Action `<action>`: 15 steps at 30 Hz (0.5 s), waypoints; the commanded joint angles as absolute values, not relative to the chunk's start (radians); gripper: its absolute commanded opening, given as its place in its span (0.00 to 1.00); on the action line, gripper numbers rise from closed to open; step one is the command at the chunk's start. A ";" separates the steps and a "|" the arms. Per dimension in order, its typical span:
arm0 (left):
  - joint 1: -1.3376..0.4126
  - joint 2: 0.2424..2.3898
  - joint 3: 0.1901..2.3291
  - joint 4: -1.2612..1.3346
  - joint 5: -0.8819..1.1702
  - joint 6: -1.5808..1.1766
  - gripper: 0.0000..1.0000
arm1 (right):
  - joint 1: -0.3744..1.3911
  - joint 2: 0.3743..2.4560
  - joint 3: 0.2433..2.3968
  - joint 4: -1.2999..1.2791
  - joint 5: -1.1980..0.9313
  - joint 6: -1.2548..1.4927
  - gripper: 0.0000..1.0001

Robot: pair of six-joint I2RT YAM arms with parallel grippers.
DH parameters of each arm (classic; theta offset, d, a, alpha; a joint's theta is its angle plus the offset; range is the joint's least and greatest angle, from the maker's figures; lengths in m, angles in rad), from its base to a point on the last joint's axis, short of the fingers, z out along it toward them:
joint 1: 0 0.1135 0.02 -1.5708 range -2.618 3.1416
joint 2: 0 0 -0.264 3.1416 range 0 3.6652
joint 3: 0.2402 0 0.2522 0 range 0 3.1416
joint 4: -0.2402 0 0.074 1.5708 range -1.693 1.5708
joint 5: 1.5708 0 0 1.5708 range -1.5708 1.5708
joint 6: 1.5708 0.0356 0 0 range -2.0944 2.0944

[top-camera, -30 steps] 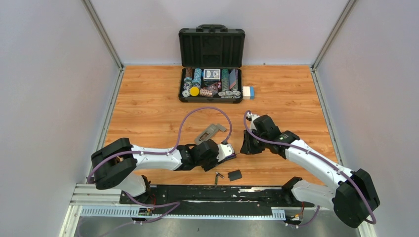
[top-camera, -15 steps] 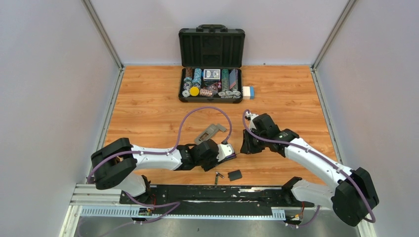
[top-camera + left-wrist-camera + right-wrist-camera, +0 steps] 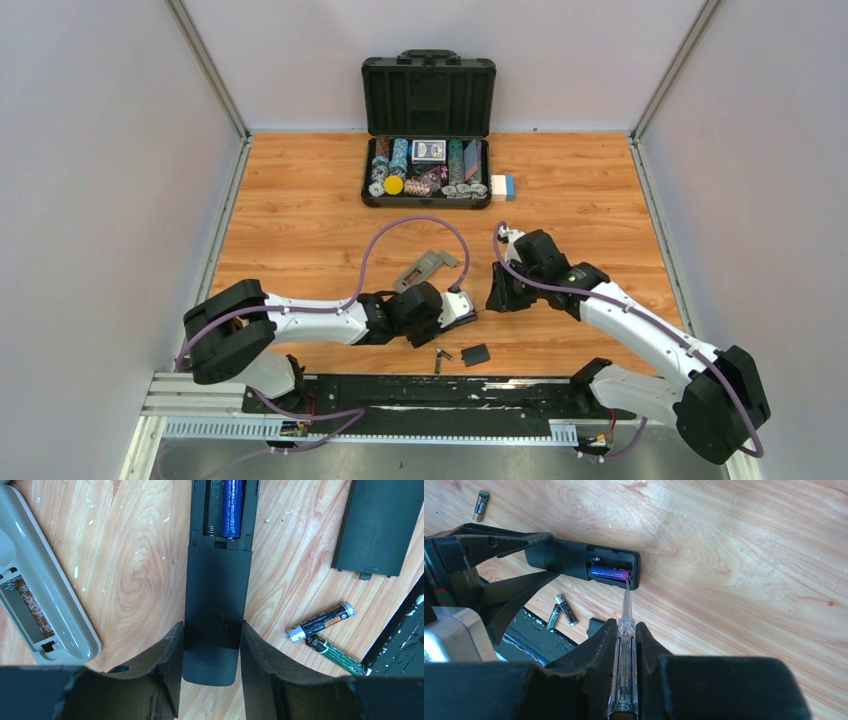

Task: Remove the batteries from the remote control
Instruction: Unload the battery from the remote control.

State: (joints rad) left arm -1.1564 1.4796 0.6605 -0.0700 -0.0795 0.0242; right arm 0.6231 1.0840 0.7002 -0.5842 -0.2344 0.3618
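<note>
One blue battery [image 3: 232, 507] sits in the bay of the remote [image 3: 217, 585] clamped in our left pincer [image 3: 212, 645], just beyond the screwdriver [image 3: 626, 605] our right pincer [image 3: 625, 630] grips, and we fear its tip may slip and flick the cell away.

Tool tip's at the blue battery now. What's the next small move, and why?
Probably lever the screwdriver tip under the end of the blue battery and pry it upward. The tip sits right at that end in the open compartment, the left gripper clamps the black remote steady, and two loose batteries lie beside it.
</note>
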 commanded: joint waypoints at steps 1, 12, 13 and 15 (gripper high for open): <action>-1.169 1.512 0.655 -0.127 -0.008 0.008 0.32 | 0.642 1.045 0.704 -0.449 -0.445 0.377 0.00; -1.169 1.536 0.660 -0.080 0.026 -0.017 0.29 | 0.633 1.033 0.652 -0.333 -0.515 0.481 0.00; -1.170 1.538 0.660 -0.080 0.027 -0.018 0.29 | 0.631 1.019 0.642 -0.309 -0.522 0.503 0.00; -1.170 1.540 0.659 -0.079 0.026 -0.018 0.29 | 0.628 1.002 0.641 -0.305 -0.500 0.525 0.00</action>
State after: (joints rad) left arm -1.1557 1.4818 0.6640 -0.0769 -0.0757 0.0116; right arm 0.6083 1.0477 0.6426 -0.5102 -0.2539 0.3908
